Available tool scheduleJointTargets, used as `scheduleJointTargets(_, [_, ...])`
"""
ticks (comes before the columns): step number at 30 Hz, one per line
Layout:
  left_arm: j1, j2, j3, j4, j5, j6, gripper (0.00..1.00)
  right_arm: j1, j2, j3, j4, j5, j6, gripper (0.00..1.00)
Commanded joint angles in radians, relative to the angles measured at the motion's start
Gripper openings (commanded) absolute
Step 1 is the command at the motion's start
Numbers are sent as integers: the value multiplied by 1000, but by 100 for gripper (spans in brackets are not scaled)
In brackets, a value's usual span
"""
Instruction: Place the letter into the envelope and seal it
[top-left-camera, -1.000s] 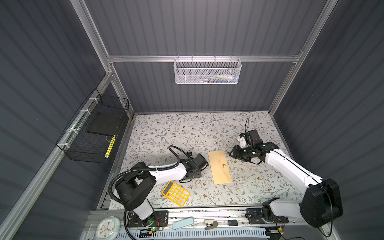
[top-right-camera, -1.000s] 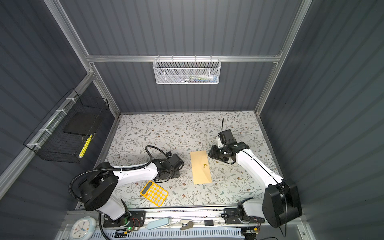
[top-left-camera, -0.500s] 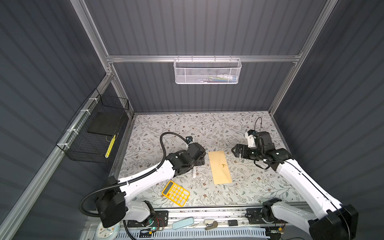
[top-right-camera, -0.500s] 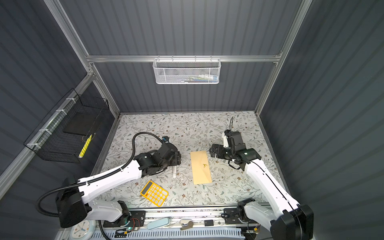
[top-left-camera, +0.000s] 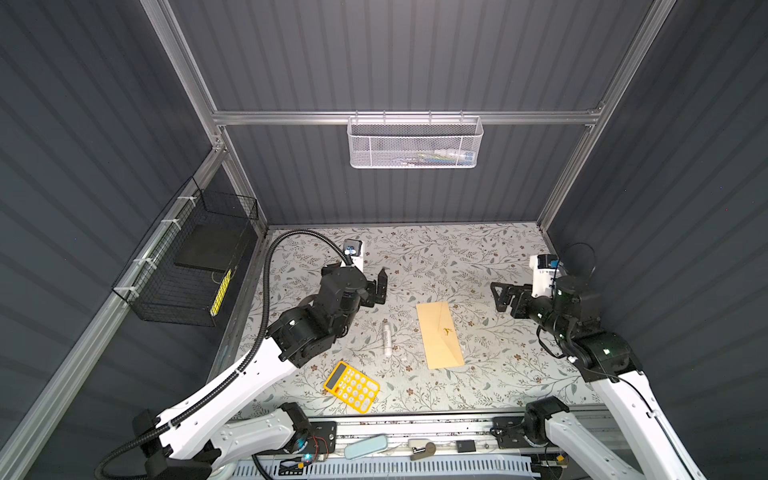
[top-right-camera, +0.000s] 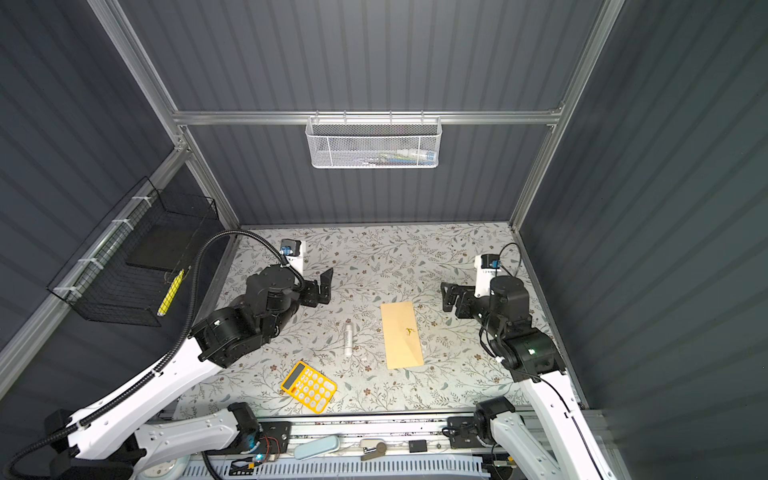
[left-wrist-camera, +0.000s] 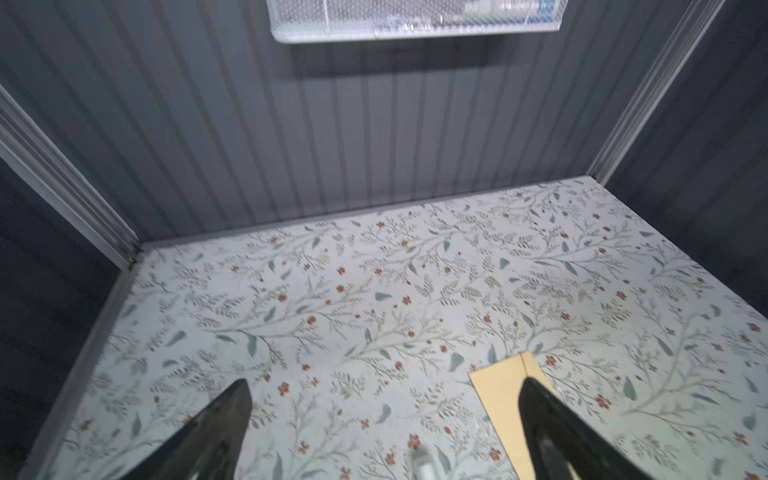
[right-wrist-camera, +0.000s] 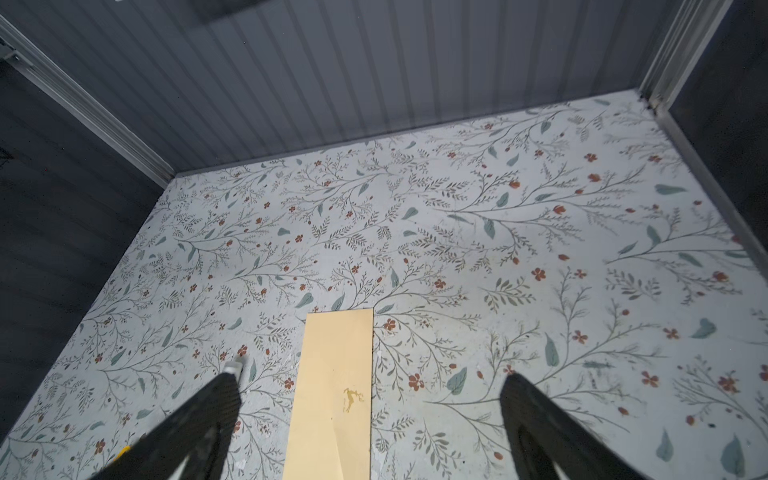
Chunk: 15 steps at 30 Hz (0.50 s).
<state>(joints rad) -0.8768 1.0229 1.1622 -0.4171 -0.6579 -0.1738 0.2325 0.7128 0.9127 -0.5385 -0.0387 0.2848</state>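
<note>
On the floral mat (top-left-camera: 415, 257), the tan envelope (top-left-camera: 434, 340) lies flat, gold-marked.

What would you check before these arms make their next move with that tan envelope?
1. The envelope lies flat on the table: ok.
2. The letter is inside it: cannot tell; no white sheet shows.
3. It looks folded shut: ok; glued: cannot tell.
4. The left fingers are open and empty: ok.
5. The right fingers are open and empty: ok.
6. The glue stick lies apart from the envelope: ok.
</note>
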Motion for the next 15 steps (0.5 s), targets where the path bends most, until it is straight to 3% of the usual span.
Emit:
scheduleJointTargets(1, [31, -73, -28, 71, -74, 147, 100, -7, -35, -3, 10, 60, -30, 99])
scheduleJointTargets(10, [148, -202, -275, 269, -147, 187, 100, -16, -146, -165, 137, 197, -54, 99])
scheduleJointTargets(15, [323, -159, -467, 441, -54, 157, 100, -31, -147, -303, 292, 251, -102, 99])
